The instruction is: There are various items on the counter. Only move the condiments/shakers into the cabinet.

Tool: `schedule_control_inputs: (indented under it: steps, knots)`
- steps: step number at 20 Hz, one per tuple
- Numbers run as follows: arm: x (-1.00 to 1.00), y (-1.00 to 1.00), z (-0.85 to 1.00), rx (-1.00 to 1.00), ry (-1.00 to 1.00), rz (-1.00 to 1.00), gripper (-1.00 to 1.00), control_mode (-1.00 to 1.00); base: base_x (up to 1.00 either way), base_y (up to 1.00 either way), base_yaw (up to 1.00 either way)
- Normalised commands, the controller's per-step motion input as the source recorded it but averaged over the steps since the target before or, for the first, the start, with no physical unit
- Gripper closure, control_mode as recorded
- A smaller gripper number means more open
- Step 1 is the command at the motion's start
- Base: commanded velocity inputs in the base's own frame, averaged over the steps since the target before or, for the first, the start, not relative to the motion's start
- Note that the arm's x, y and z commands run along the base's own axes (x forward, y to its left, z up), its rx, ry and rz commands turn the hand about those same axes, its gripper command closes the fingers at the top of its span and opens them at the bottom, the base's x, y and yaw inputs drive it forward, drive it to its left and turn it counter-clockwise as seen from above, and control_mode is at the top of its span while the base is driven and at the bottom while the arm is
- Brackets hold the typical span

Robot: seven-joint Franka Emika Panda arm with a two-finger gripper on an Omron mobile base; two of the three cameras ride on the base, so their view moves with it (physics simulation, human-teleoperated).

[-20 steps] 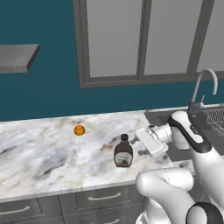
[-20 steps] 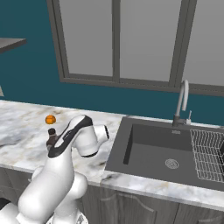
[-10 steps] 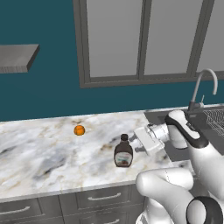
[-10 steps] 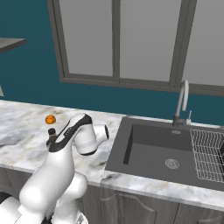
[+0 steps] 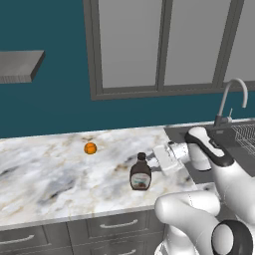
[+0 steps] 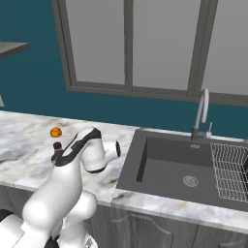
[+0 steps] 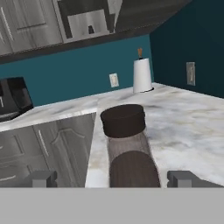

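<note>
Bottle (image 5: pixel 140 174): upright on table (image 5: pixel 50 174), between spread fingertips (image 7: pixel 42 178) of end effector (image 7: pixel 112 178), ungripped. Orange (image 5: pixel 90 148): well apart.

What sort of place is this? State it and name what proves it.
A kitchen, rendered rather than real: a marble counter over grey drawers, a dark sink with a curved faucet, and a squeeze bottle standing on the counter.

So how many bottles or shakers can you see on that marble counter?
1: a dark brown squeeze bottle near the counter's front edge, just ahead of the open gripper. Others may be hidden.
</note>
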Motion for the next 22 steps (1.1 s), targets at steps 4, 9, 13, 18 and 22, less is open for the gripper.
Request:
schedule_control_inputs:
  steps: [4, 9, 13, 18, 22]
  knots:
    - [0.27, 0.07, -0.11, 0.00, 0.04, -0.02, -1.00, -1.00, 0.00, 0.00, 0.00]
    - [0.34, 0.18, -0.02, 0.00, 0.10, 0.00, -1.00, -1.00, 0.00, 0.00, 0.00]
    - [0.29, 0.19, -0.07, 0.00, 0.14, 0.00, -1.00, -1.00, 0.00, 0.00, 0.00]
    - [0.26, 0.20, -0.14, 0.00, 0.14, 0.00, -1.00, -1.00, 0.00, 0.00, 0.00]
    - [0.08, 0.09, -0.05, 0.00, 0.04, 0.00, 1.00, -1.00, 0.00, 0.00, 0.00]
